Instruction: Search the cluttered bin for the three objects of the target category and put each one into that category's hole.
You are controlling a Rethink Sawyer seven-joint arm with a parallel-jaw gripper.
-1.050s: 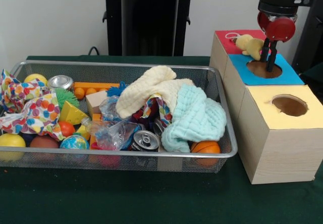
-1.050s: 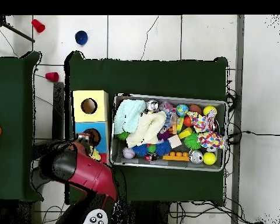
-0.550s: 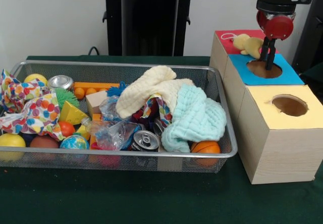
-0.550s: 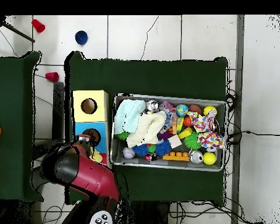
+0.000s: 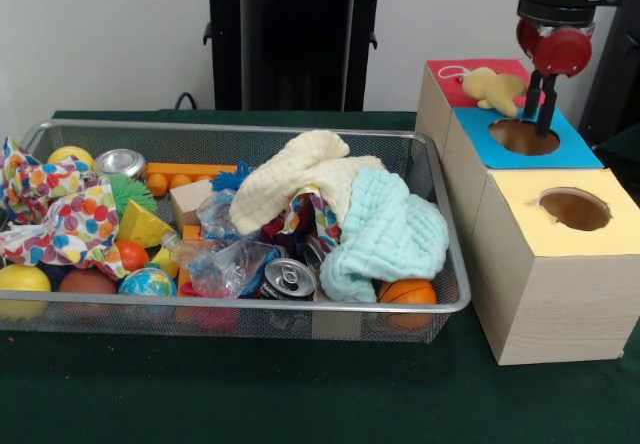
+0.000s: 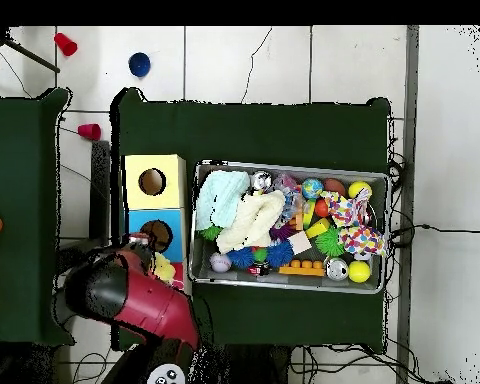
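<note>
A wire mesh bin (image 5: 440,299) crowded with toys, cloths and cans fills the left. At right, a yellow plush toy (image 5: 493,88) lies on the red-topped box (image 5: 450,82), beside the blue-topped box's hole (image 5: 522,136).

This looks like a robotics lab. A green-covered table (image 6: 284,130) stands on a pale tiled floor (image 6: 284,60) with loose cables (image 6: 424,228), a black pedestal (image 5: 295,49) behind it, and scattered plastic cups (image 6: 139,64).
</note>
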